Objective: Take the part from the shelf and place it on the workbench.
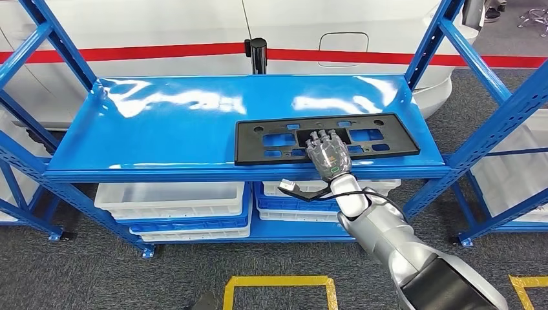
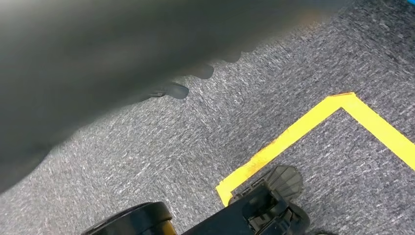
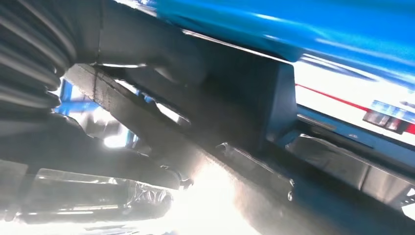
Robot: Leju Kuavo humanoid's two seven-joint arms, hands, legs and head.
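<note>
Head view: black slotted mounting plate lies flat on the blue shelf toward its 4 o'clock corner, long axis running 9 to 3 o'clock along the front edge. Right hand rests over the plate's near edge at centre, fingers laid on top pointing to 12 o'clock; whether they have closed a grip cannot be told. Right arm is judged nearer; left hand hangs blurred above the carpet.

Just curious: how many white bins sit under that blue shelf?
4 visible: two bins at lower left, another two beside them, behind the right hand. More may be hidden.
</note>
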